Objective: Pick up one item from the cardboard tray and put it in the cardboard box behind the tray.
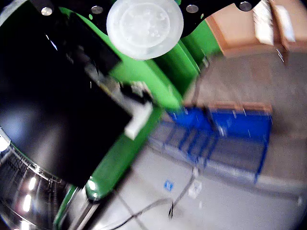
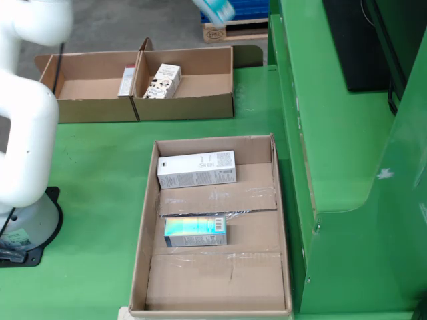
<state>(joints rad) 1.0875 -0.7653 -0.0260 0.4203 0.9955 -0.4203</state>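
Note:
In the fixed view a long cardboard tray lies on the green table. It holds a white carton near its far end and a small teal carton in the middle. Behind it stands a cardboard box with a printed carton leaning inside. A blurred pale-blue object shows at the top edge, above that box; what carries it is out of frame. The moving view is blurred. A round translucent white disc sits under a black plate, and no fingers show.
A second cardboard box adjoins on the left, with a narrow carton at the divider. The white arm and its base stand at left. A tall green machine housing walls the right side. Blue crates on wooden pallets lie on the floor.

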